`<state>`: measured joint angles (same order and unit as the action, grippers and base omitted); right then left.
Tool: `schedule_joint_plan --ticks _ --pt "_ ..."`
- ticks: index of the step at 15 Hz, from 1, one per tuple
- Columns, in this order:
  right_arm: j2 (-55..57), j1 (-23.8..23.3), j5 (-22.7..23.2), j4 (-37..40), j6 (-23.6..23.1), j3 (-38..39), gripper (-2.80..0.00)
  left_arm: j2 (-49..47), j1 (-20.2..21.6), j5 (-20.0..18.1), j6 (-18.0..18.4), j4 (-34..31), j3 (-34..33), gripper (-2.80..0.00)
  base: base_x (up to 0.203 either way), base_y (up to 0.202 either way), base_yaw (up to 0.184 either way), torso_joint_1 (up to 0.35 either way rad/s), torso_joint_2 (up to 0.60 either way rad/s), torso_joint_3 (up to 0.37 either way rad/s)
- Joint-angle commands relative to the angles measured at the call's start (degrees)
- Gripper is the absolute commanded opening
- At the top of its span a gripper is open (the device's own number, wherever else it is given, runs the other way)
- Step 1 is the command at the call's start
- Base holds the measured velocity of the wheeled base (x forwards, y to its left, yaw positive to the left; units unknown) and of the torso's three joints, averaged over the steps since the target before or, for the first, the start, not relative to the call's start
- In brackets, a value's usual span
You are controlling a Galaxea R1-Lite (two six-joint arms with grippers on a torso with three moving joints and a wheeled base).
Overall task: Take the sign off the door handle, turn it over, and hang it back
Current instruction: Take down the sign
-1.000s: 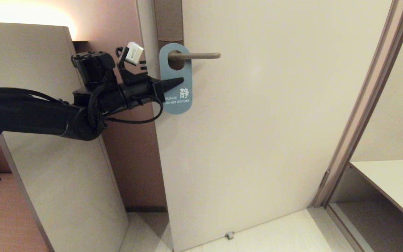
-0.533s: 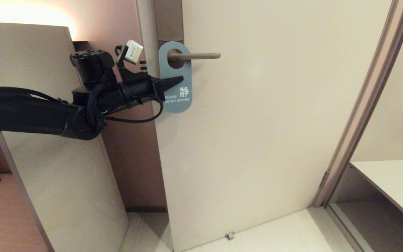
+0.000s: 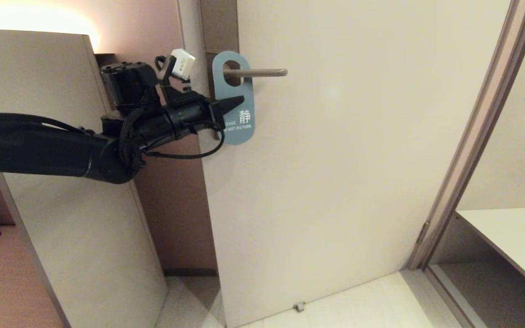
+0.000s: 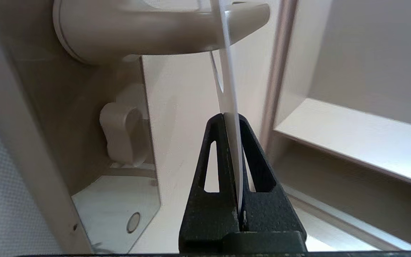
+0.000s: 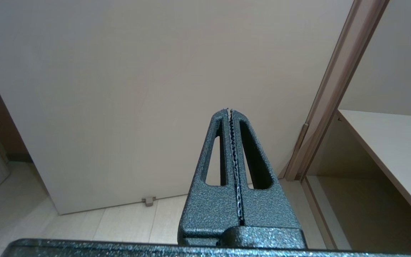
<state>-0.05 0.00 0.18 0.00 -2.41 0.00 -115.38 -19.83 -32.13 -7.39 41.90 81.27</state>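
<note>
A blue-grey door sign (image 3: 240,109) with white "Please do not disturb" lettering has its hole around the lever door handle (image 3: 258,72). My left gripper (image 3: 239,100) is shut on the sign's left edge at mid-height. In the left wrist view the sign (image 4: 227,78) shows edge-on as a thin white strip clamped between the black fingers (image 4: 215,150), with the handle (image 4: 162,28) above. My right gripper (image 5: 229,111) is shut and empty, low down facing the door; it is out of the head view.
The pale door (image 3: 344,182) stands ajar with a lock thumb-turn (image 4: 121,137) on its edge. A beige panel (image 3: 62,205) stands to the left, a door frame (image 3: 467,150) and a white shelf (image 3: 513,237) to the right. A door stop (image 3: 298,306) sits on the floor.
My left gripper has lifted the sign a little and moved it to the right along the handle; the sign's top now sits higher and the handle passes lower in its hole.
</note>
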Motion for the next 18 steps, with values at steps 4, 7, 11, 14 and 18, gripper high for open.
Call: schedule_joint_plan --ticks 4,7,11,14,18 --pt "0.0 0.0 0.0 0.0 0.0 0.0 -2.8 0.9 -1.2 4.5 3.4 -2.5 -0.1 -2.8 0.0 0.0 0.0 0.0 0.0 0.0" --pt "0.0 0.0 0.0 0.0 0.0 0.0 -2.8 1.2 -2.4 8.8 4.7 -4.2 -0.1 -2.8 0.0 0.0 0.0 0.0 0.0 0.0" --pt "0.0 0.0 0.0 0.0 0.0 0.0 -2.8 1.1 -4.0 14.4 6.5 -5.5 0.2 -2.8 0.0 0.0 0.0 0.0 0.0 0.0" --pt "0.0 0.0 0.0 0.0 0.0 0.0 -2.8 1.2 -4.9 17.3 6.5 -5.6 0.3 -2.8 0.0 0.0 0.0 0.0 0.0 0.0" --pt "0.0 0.0 0.0 0.0 0.0 0.0 -2.8 1.3 -5.1 18.8 6.5 -8.0 2.6 -2.8 0.0 0.0 0.0 0.0 0.0 0.0"
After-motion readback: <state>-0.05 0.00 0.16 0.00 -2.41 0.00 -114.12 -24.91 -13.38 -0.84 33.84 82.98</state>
